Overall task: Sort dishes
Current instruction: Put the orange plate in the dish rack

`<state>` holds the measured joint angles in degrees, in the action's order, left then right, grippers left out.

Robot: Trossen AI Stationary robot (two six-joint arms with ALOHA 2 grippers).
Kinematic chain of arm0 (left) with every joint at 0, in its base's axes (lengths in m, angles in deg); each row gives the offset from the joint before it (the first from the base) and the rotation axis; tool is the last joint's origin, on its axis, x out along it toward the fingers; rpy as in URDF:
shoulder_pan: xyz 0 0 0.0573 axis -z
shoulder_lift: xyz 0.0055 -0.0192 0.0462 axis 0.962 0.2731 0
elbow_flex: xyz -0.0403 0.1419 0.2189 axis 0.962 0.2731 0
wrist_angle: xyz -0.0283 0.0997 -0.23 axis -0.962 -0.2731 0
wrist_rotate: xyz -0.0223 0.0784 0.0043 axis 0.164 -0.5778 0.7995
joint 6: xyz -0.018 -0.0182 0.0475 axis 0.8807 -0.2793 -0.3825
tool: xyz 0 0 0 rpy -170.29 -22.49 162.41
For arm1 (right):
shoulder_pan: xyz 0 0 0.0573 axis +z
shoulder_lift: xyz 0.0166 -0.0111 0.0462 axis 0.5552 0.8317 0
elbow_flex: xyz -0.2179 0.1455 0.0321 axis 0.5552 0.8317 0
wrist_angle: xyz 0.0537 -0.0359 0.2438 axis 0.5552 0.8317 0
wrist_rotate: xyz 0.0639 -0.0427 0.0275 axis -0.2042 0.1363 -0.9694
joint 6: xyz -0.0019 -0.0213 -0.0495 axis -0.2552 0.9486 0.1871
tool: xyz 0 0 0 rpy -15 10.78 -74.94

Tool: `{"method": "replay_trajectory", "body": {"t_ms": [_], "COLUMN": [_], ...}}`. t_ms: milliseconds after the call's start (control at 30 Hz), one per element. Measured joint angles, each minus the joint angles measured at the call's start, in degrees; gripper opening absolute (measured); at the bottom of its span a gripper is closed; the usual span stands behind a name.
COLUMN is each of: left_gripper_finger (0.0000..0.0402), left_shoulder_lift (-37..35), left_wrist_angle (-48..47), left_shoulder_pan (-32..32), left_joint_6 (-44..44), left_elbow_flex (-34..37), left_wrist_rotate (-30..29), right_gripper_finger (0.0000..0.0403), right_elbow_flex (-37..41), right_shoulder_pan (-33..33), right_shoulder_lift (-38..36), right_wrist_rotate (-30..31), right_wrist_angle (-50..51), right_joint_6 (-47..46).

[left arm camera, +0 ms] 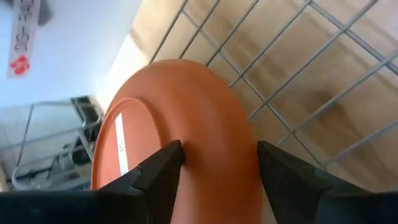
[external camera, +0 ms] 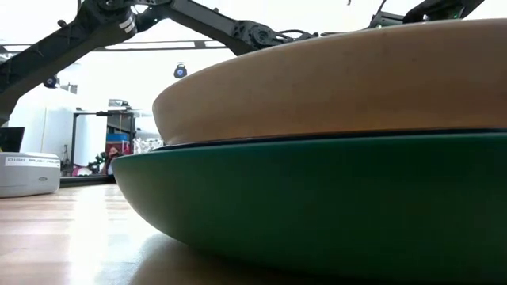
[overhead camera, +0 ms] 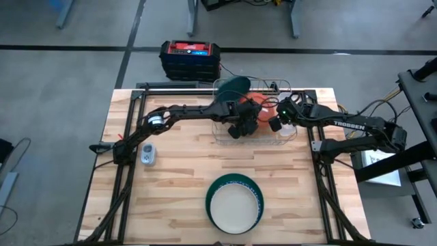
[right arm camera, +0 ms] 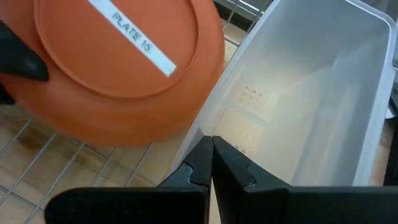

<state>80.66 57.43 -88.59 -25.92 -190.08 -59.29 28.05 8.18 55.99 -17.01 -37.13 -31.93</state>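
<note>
An orange plate (overhead camera: pixel 254 108) stands tilted in the silver wire rack (overhead camera: pixel 225 139) at the table's far middle. My left gripper (overhead camera: pixel 241 125) is at the plate, with its fingers on either side of the rim (left arm camera: pixel 217 155). A dark green dish (overhead camera: pixel 232 85) stands on edge at the rack's far end. My right gripper (overhead camera: pixel 278 121) is shut, with its tips (right arm camera: pixel 211 144) at the rim of the clear plastic tray (right arm camera: pixel 311 93) inside the rack's right end. Near the front edge a white plate (overhead camera: pixel 234 205) lies in a dark green plate (overhead camera: pixel 255 188). My left gripper has the orange plate's rim (left arm camera: pixel 211 140) between its two half-open fingers, one finger (left arm camera: pixel 163 163) by the labelled underside and the other by the inner face. The plate stands on edge over the rack's wires, tilted. In the right wrist view, one finger (right arm camera: pixel 18 62) shows at the rim. My right gripper's shut tips sit at the clear tray's near wall (right arm camera: pixel 200 127); I cannot tell whether they touch it.
A black and red box (overhead camera: pixel 190 58) sits beyond the table's far edge. A small white device (overhead camera: pixel 148 154) lies on the left part of the table. In the low view the stacked plates (external camera: pixel 317 206) fill most of the picture.
</note>
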Motion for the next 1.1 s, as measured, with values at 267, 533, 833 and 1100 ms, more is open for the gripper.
{"method": "replay_trajectory", "body": {"t_ms": [267, 533, 833, 1100], "left_gripper_finger": [0.0173, 0.0171, 0.017, 0.0168], "left_shoulder_lift": [0.04, 0.09, 0.11, 0.22], "left_wrist_angle": [0.67, 2.69, 4.12, 4.76], "left_shoulder_pan": [0.01, 0.03, -0.76, -2.09], "left_joint_6": [-0.47, 6.45, 12.2, 14.77], "left_elbow_flex": [0.16, -1.48, -4.28, -4.52], "left_wrist_rotate": [-10.32, -10.86, -14.37, -18.53], "right_gripper_finger": [0.0, 0.0, 0.0, 0.0], "right_elbow_flex": [0.07, 0.07, 0.07, 0.07], "right_shoulder_pan": [0.02, 0.02, 0.02, 0.11], "right_shoulder_lift": [0.04, 0.04, 0.02, -1.4], "right_wrist_rotate": [-0.39, -0.09, 0.18, -0.2], "right_wrist_angle": [-0.07, -0.02, -1.18, -7.57], "right_joint_6": [0.2, 0.33, 5.88, 22.28]}}
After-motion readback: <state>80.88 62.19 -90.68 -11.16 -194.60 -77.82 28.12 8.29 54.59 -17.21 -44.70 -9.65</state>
